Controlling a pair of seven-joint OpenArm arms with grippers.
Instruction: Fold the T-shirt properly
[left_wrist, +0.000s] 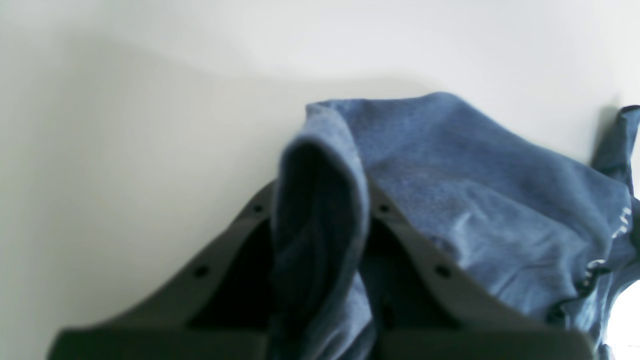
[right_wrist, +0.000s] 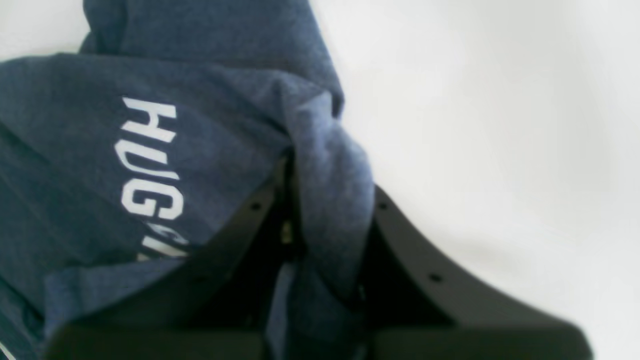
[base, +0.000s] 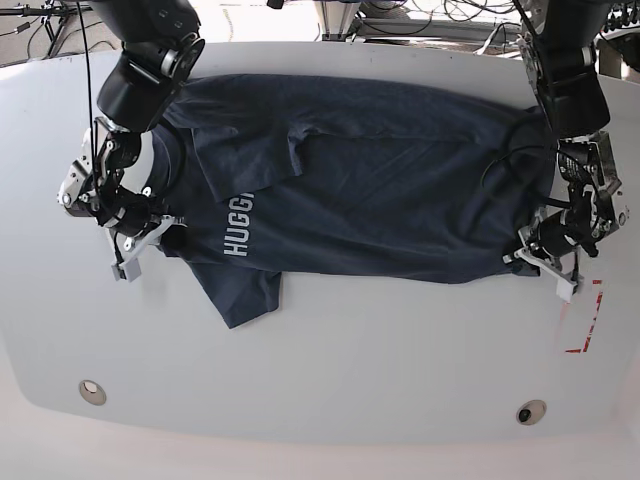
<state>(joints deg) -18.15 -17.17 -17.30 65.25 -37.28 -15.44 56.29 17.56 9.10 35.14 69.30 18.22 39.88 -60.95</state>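
In the left wrist view the left pincer (left_wrist: 320, 220) pinches a bunched ridge of the T-shirt (left_wrist: 475, 190), heathered blue cloth rumpled over the pale tabletop (left_wrist: 125, 150). In the right wrist view the right pincer (right_wrist: 325, 225) likewise clamps a fold of cloth just beside the white block lettering (right_wrist: 150, 160). The base view shows the shirt spread lengthwise along the tabletop's far edge, partly folded, a pincer at each end, so the grasping step looks done and the next move likely calls for both ends lifted and carried together.
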